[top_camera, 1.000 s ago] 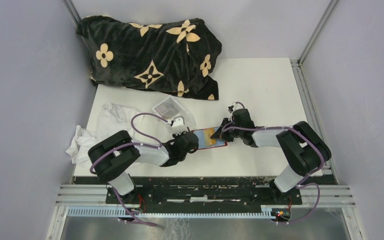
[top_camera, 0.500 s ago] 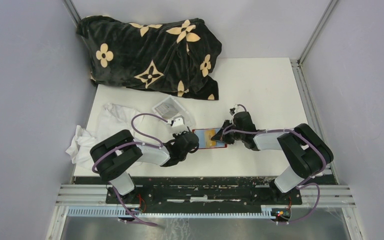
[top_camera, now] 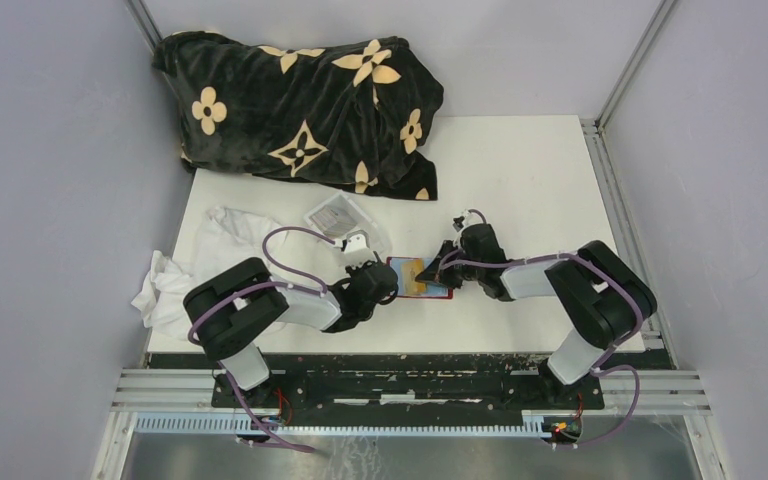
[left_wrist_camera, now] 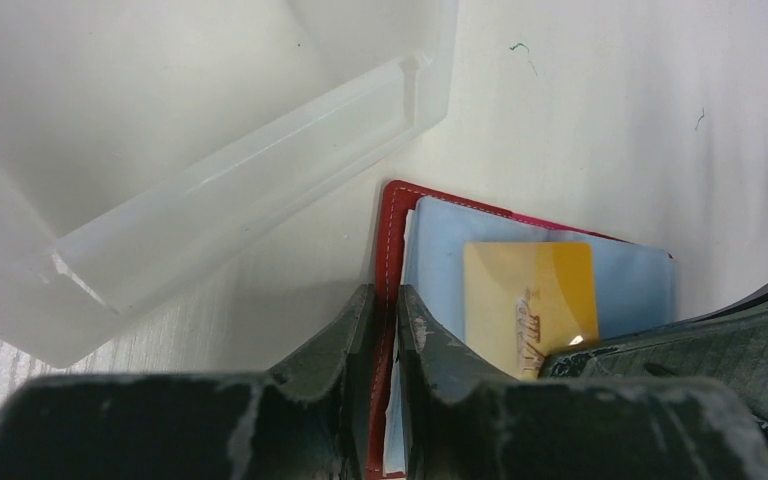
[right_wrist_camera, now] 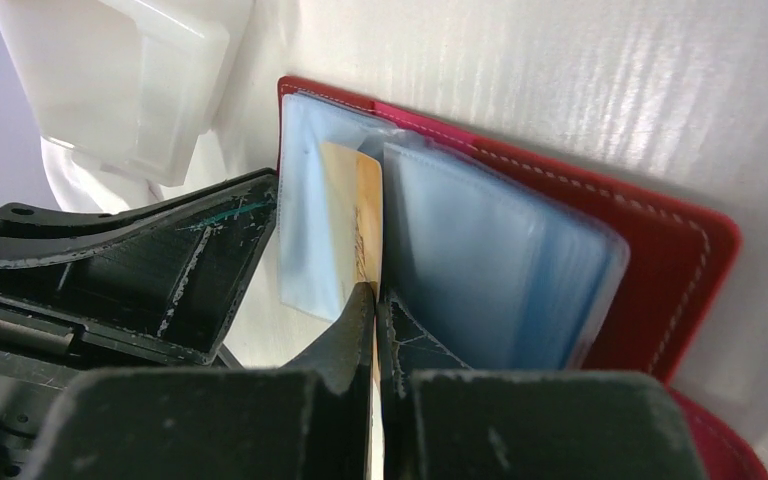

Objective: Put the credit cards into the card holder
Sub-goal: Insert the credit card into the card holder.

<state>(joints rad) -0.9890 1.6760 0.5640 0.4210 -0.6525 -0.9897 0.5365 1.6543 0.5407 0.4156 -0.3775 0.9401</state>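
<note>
The red card holder point(top_camera: 440, 291) lies open on the table between the two arms, its pale blue sleeves point(right_wrist_camera: 500, 270) showing. My left gripper point(left_wrist_camera: 387, 300) is shut on the holder's red left edge point(left_wrist_camera: 392, 235). My right gripper point(right_wrist_camera: 377, 298) is shut on a yellow-orange credit card point(right_wrist_camera: 355, 215), held edge-on between the blue sleeves. The same card point(left_wrist_camera: 530, 300) lies partly into a sleeve in the left wrist view. No other cards show.
A clear plastic box point(top_camera: 344, 218) sits just beyond the holder, close to my left gripper; it also shows in the left wrist view point(left_wrist_camera: 210, 150). A white cloth point(top_camera: 210, 250) lies at left. A black flowered blanket point(top_camera: 305, 105) covers the far left.
My right gripper has moved only slightly left with the yellow card. The holder's right side has shifted left slightly. The left arm has hardly moved.
</note>
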